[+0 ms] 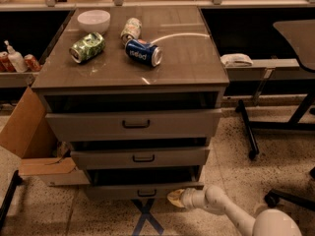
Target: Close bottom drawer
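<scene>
Gripper (176, 197) is low by the floor, at the right end of the bottom drawer (113, 191) front, touching or just beside it. We can't tell its grip state. Bottom drawer is lowest of three and partway out.

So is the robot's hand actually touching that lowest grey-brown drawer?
Cannot tell. In the camera view the cream-tipped hand sits right at the lower right edge of the bottom grey-brown drawer front, but no contact or gap shows plainly.

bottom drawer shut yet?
No, open: the bottom drawer front juts out, dark gap above it. The gripper sits at its right front corner.
</scene>
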Robot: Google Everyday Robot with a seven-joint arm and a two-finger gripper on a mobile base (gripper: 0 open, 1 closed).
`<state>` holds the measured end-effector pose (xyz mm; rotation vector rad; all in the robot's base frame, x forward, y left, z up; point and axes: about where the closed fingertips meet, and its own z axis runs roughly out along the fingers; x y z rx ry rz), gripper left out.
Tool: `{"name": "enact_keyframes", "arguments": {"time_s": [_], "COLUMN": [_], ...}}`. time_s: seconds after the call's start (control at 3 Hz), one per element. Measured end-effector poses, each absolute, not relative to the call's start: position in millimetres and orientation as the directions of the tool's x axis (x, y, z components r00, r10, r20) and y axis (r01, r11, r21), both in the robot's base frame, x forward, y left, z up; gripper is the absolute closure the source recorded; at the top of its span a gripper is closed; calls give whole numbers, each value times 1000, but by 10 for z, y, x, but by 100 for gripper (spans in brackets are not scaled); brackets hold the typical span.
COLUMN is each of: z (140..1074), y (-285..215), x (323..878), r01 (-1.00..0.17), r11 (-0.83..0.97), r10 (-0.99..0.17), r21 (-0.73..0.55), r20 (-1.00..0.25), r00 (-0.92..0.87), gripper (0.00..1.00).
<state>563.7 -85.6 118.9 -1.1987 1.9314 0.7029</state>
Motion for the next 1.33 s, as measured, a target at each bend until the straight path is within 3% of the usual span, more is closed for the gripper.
{"name": "enact_keyframes", "arguments": {"time_s": [1.33], "z": [1392], "y": [-762], "x": [6054], "r01": [-917], "r11": [398], "r10": [-442], "r21": [-31], "r20": [-882], "r00": [-162], "gripper": [100]}}
